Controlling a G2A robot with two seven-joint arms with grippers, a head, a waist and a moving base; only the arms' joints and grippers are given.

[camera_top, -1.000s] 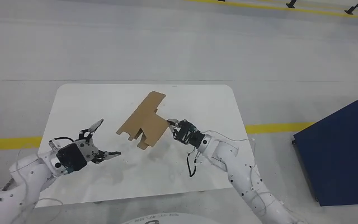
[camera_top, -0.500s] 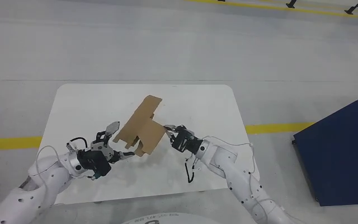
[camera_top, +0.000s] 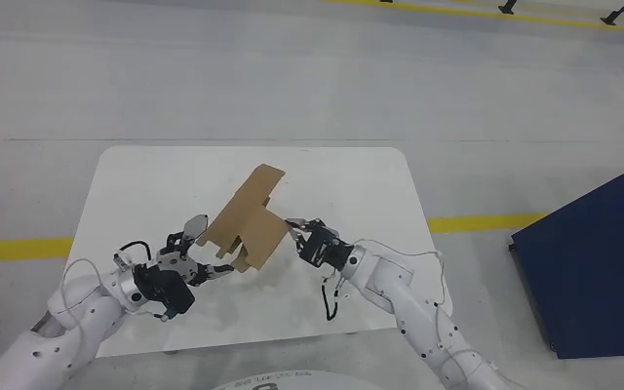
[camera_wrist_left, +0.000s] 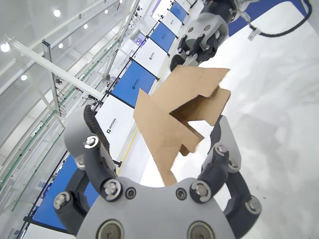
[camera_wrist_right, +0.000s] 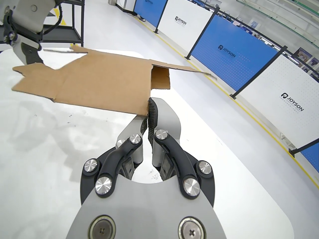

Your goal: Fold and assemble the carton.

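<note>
Grey floor (camera_top: 292, 78); yellow line (camera_top: 487, 221); blue panels (camera_wrist_right: 231, 50) (ceiling lights (camera_wrist_left: 57, 13) above).

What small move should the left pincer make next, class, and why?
Probably close the left pincer on the near flap of the carton: its fingers stand open either side of that flap, while the right pincer is shut on the opposite edge, steadying it.

The tabletop (camera_top: 127, 185) is white, a rectangle with rounded corners, its surface mottled with faint grey smudges and a few small dark specks. It stands on a pale grey floor (camera_top: 312, 78), with a yellow line (camera_top: 483, 222) passing at both its sides.
</note>
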